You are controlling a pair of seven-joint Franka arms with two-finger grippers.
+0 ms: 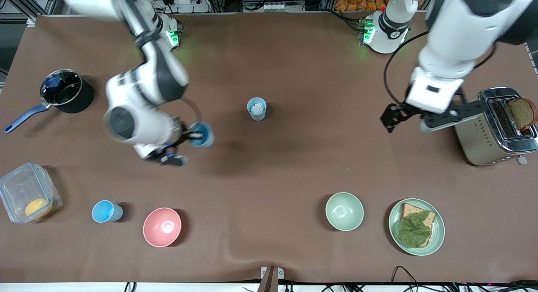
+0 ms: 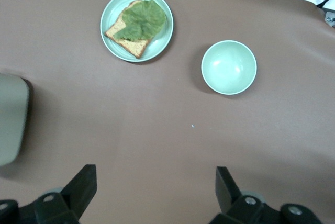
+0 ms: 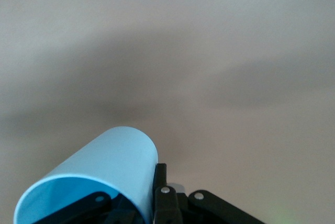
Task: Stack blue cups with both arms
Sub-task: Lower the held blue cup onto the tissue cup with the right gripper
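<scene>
My right gripper (image 1: 191, 136) is shut on the wall of a light-blue cup (image 1: 201, 134), one finger inside the rim, and holds it above the bare brown table. In the right wrist view the cup (image 3: 104, 174) fills the lower corner at my gripper (image 3: 131, 192). A second blue cup (image 1: 256, 109) with something white inside stands upright mid-table. A third blue cup (image 1: 107, 211) stands beside the pink bowl (image 1: 162, 227). My left gripper (image 1: 390, 119) is open and empty, up beside the toaster (image 1: 491, 132); its fingers (image 2: 84, 182) are spread wide over bare table.
A black pot with a blue handle (image 1: 63, 92) and a clear box (image 1: 25, 191) sit at the right arm's end. A pale-green bowl (image 1: 344, 211) (image 2: 229, 67) and a plate with bread and lettuce (image 1: 416, 227) (image 2: 137, 25) lie nearer the front camera.
</scene>
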